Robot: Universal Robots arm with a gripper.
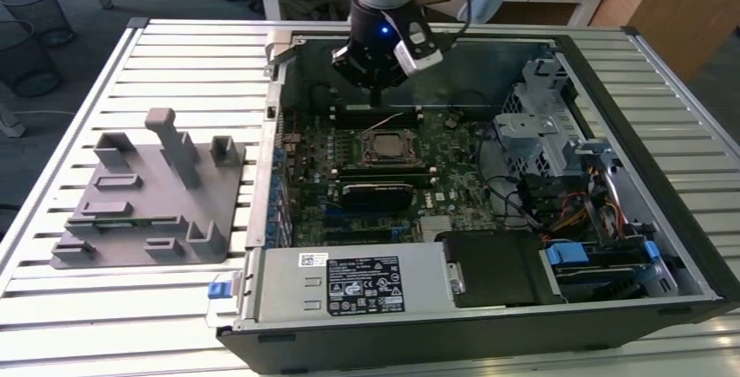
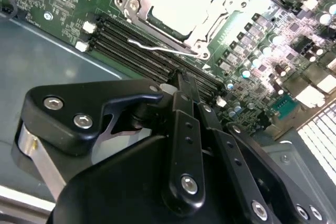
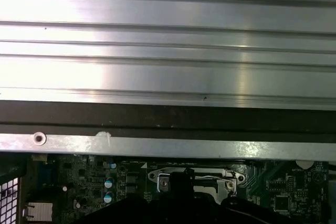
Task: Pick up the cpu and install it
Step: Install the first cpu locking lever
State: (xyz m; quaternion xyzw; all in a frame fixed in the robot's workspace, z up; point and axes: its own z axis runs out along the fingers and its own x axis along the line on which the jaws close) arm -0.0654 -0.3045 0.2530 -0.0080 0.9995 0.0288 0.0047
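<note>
gripper [image 1: 376, 100] above open computer case [image 1: 647, 48], fingers pressed together, nothing held, just beyond socket [image 1: 387, 146], cpu [image 2: 181, 3] seated in socket

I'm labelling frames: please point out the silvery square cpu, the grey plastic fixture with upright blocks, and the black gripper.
cpu [image 2: 181, 1], second wrist view, its metal top.
grey plastic fixture [image 1: 127, 221], exterior view, its flat base.
gripper [image 1: 377, 100], exterior view, its fingertips.
</note>
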